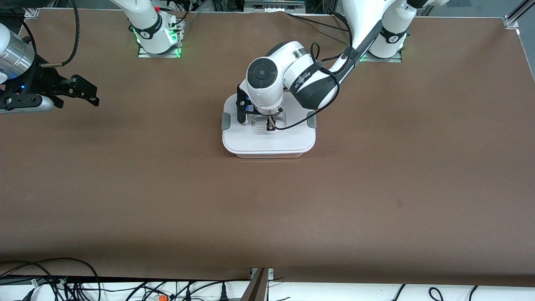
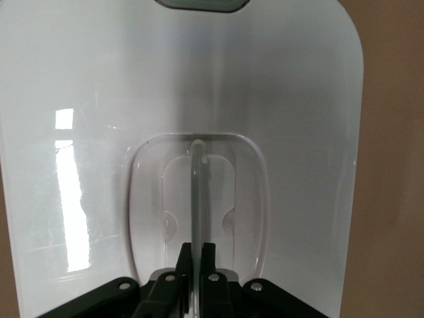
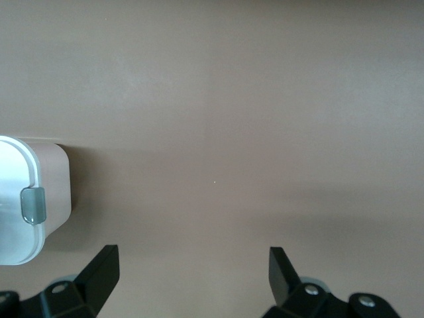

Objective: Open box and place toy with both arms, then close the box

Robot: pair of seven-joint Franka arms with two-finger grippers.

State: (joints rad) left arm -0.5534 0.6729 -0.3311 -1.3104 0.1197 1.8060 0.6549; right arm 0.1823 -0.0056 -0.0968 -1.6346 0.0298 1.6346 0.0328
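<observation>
The box (image 1: 267, 144) sits in the middle of the table with its white lid (image 2: 298, 99) on and grey side clips (image 1: 225, 121) at both ends. My left gripper (image 1: 271, 125) is down on the lid, shut on the clear recessed handle (image 2: 197, 192), which stands between its fingertips (image 2: 186, 255). My right gripper (image 1: 85, 93) is open and empty, held over bare table at the right arm's end. In the right wrist view a corner of the box (image 3: 36, 199) with one grey clip (image 3: 33, 205) shows. The toy is out of view.
Brown table surface (image 1: 376, 188) lies all around the box. Cables (image 1: 62, 280) hang along the table edge nearest the front camera. The arm bases (image 1: 159, 37) stand at the edge farthest from it.
</observation>
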